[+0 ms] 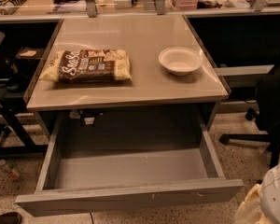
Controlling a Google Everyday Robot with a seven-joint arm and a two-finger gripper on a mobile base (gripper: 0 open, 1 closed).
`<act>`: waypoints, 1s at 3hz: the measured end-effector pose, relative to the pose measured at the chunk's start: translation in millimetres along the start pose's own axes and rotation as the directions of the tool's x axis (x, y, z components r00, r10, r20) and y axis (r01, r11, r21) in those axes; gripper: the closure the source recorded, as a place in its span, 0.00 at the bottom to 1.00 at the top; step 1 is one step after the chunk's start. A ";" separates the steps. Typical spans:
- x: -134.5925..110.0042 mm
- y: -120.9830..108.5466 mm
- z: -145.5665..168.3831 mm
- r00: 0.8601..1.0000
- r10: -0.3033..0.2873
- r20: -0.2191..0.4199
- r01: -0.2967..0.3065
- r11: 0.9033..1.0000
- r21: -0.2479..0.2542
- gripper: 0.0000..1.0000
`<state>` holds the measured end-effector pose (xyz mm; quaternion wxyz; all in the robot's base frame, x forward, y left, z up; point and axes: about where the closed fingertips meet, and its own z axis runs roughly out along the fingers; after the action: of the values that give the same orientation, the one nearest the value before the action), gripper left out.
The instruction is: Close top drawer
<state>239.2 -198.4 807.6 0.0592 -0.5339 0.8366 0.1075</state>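
The top drawer point(130, 197) is pulled fully out below the tabletop. It is wide, shallow, grey and empty inside, and its flat front carries small pale scuffs. My gripper point(267, 197) shows as a white and pale yellow shape at the bottom right corner. It sits to the right of the drawer front's right end, apart from it.
On the beige tabletop point(140, 85) lie a brown snack bag point(86, 66) at the left and a white bowl point(179, 60) at the right. A black office chair point(270, 106) stands at the right. Black table legs point(9, 125) stand at the left.
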 end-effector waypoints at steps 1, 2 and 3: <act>3.1 -3.7 44.7 1.000 0.013 0.003 -0.012 0.999 -0.041 1.00; -2.1 -14.4 89.5 1.000 0.011 0.015 -0.010 0.998 -0.066 1.00; -9.0 -28.9 120.7 1.000 -0.010 0.015 0.011 0.998 -0.068 1.00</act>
<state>267.3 -172.9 689.1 0.0475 -0.5391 0.8292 0.1396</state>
